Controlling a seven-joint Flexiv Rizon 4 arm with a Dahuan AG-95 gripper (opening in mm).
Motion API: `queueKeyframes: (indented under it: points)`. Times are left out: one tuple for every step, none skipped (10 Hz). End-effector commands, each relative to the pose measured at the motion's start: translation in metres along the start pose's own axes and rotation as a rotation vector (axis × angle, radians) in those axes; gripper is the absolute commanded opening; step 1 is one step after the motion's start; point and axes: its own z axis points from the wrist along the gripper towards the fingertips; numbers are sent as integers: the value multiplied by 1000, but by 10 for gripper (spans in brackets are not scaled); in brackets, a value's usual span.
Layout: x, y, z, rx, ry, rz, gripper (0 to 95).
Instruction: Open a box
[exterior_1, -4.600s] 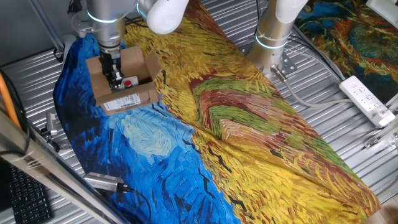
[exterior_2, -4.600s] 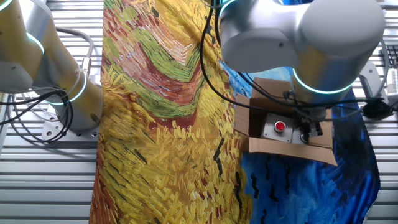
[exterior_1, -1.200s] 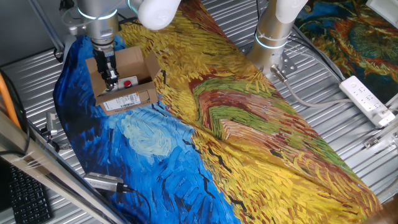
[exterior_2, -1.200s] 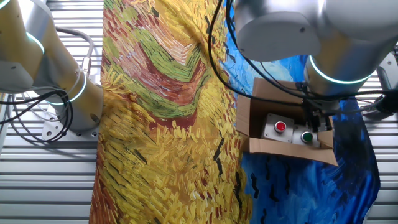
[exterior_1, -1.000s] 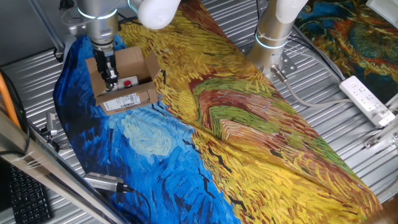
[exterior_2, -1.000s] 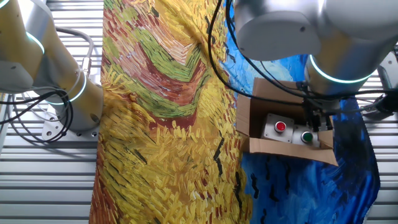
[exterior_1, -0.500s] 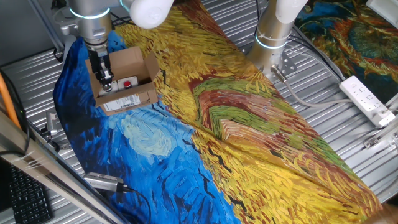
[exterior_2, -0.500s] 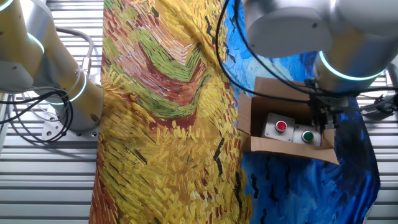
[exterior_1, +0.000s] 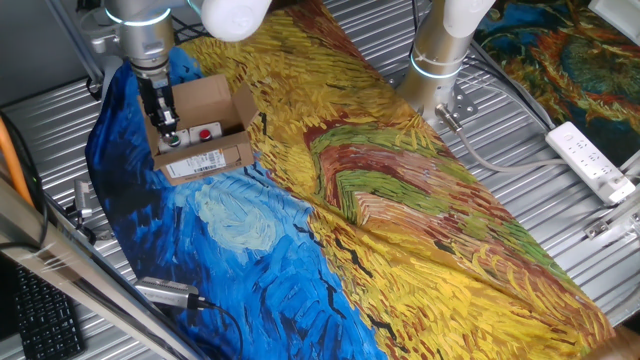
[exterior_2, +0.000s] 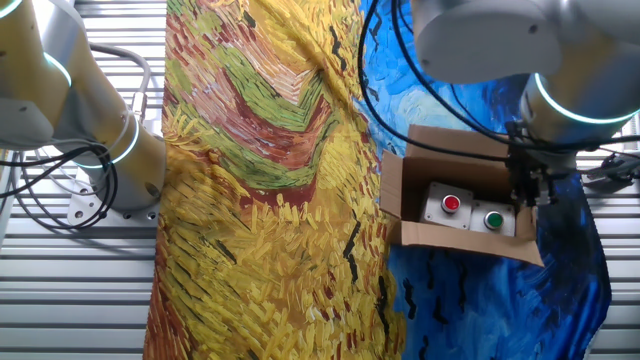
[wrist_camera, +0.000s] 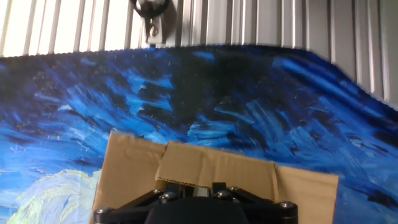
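Your gripper, jaw spacing impossible to tell, is rising out of the open box on the cloth.

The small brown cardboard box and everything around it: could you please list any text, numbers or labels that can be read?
No text can be read anywhere.
White barcode label on the small brown corrugated cardboard box: printed lines show, too small to read.
Red round button and green round button inside the box: no lettering visible.
White power strip: no legible marking.
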Motion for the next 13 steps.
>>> queueKeyframes:
  points:
    - [-3,0,-1,-2,2,-4,190]
    - [-6,-1,-1,-2,2,-9,190]
    - [-9,-3,-2,-3,5,-15,190]
    - [-11,-4,-3,-4,7,-17,190]
    - [-16,-6,-4,-5,10,-22,190]
    - [-18,-7,-5,-8,11,-23,190]
    - [-20,-7,-7,-8,14,-24,190]
    - [-24,-8,-9,-9,17,-29,190]
    - [-26,-8,-9,-10,17,-30,190]
    - [-28,-7,-10,-10,20,-30,190]
    - [-31,-7,-10,-11,22,-32,190]
    - [-33,-8,-11,-11,26,-38,190]
    - [-35,-9,-10,-10,28,-41,190]
